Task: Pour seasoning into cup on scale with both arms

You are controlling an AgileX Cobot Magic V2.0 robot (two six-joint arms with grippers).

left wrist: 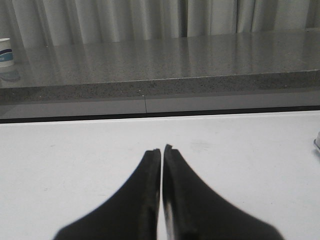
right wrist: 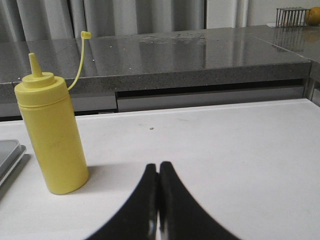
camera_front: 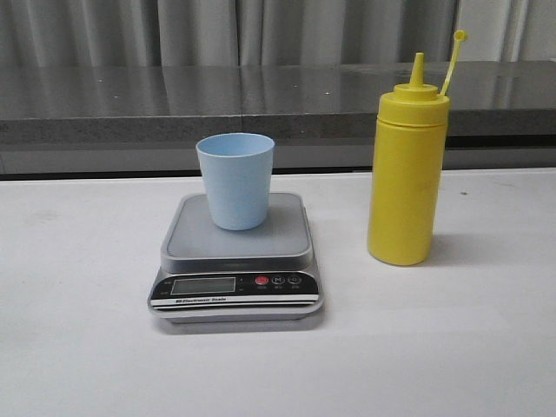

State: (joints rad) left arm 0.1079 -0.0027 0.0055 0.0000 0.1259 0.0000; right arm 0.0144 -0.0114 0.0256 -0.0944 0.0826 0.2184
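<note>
The pale blue cup stands upright on the silver-grey scale at the middle of the white table. The yellow seasoning bottle stands upright to the right of the scale, its cap strap sticking up. It also shows in the right wrist view, with the scale's corner beside it. My left gripper is shut and empty over bare table. My right gripper is shut and empty, short of the bottle and to its side. Neither gripper shows in the front view.
A grey stone counter with curtains behind it runs along the table's far edge. A small white container sits on that counter in the left wrist view. A wire rack with an orange fruit sits at the far corner in the right wrist view.
</note>
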